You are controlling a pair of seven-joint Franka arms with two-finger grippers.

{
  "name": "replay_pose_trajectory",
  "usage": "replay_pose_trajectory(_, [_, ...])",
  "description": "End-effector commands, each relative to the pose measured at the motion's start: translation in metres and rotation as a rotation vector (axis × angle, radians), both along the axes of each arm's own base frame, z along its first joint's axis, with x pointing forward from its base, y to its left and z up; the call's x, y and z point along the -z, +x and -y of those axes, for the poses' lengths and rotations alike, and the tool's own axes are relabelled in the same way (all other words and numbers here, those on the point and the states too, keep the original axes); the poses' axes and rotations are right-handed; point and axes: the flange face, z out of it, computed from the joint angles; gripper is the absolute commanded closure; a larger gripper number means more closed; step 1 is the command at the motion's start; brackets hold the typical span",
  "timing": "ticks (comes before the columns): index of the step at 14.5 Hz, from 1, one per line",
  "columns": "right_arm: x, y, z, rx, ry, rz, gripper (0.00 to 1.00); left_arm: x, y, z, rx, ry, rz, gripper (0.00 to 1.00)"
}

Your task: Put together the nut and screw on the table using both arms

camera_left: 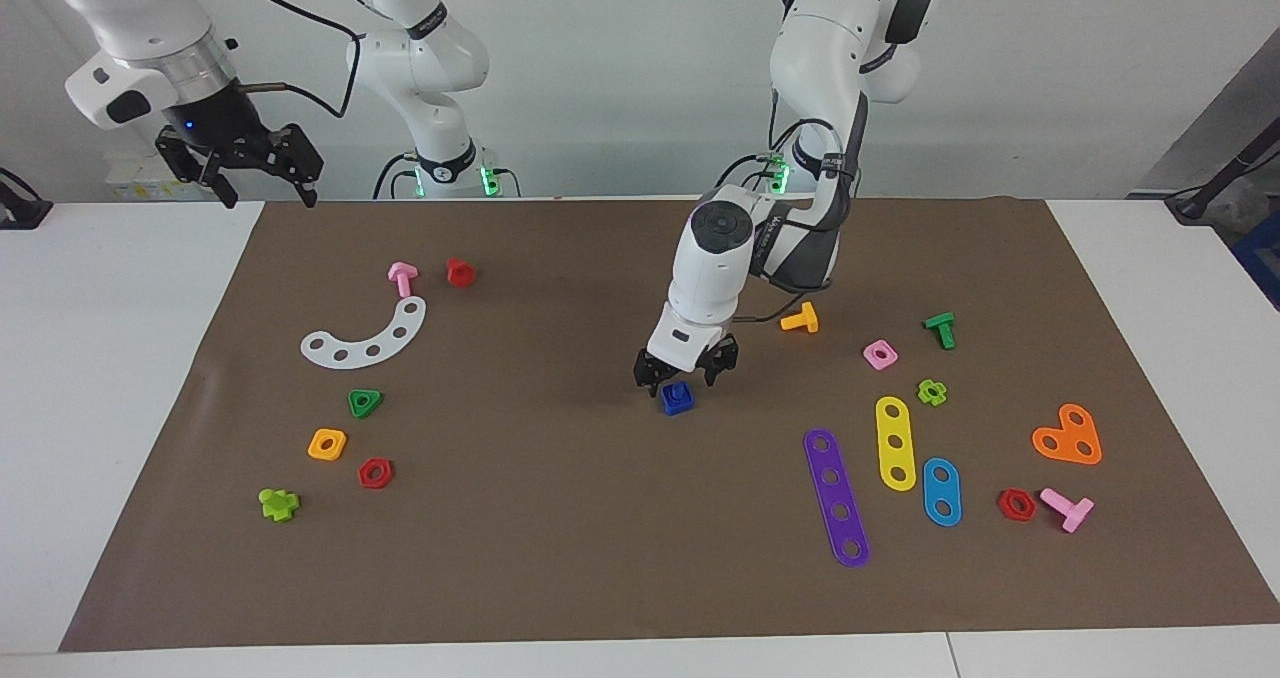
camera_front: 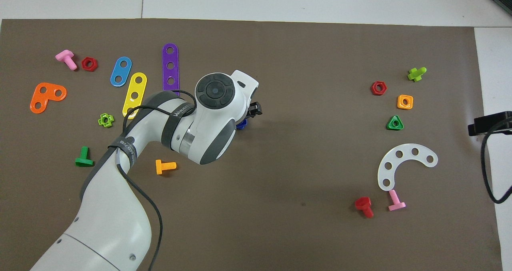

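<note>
A dark blue square nut (camera_left: 677, 398) lies on the brown mat (camera_left: 560, 518) near the table's middle, with a raised blue bit in its centre hole. I cannot tell the dark blue screw apart from it. My left gripper (camera_left: 682, 380) hangs open just over the nut, one finger on each side. In the overhead view the left arm covers all but a blue edge of the nut (camera_front: 241, 124). My right gripper (camera_left: 240, 173) is open and empty, raised over the middle of the mat's edge at the right arm's end, and waits.
A yellow screw (camera_left: 800, 319), pink nut (camera_left: 880, 354), and purple (camera_left: 836, 498) and yellow (camera_left: 896, 443) strips lie toward the left arm's end. A white arc (camera_left: 368, 338), green triangular nut (camera_left: 364, 402), orange nut (camera_left: 327, 444) and red nut (camera_left: 375, 473) lie toward the right arm's end.
</note>
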Motion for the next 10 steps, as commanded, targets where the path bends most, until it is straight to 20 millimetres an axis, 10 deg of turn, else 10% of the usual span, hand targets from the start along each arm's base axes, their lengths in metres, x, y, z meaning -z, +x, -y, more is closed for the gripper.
replay_pose_trajectory(1, [-0.002, 0.003, -0.002, 0.038, -0.013, -0.007, 0.0, -0.043, 0.023, -0.021, -0.029, 0.049, -0.028, 0.0])
replay_pose_trajectory(5, [0.002, -0.004, -0.021, 0.062, -0.005, -0.012, 0.0, -0.118, 0.036, -0.097, -0.006, 0.035, -0.026, 0.0])
replay_pose_trajectory(10, [0.006, 0.002, -0.012, 0.07, -0.014, -0.023, 0.0, -0.143, 0.033, -0.218, 0.178, 0.064, -0.123, 0.0])
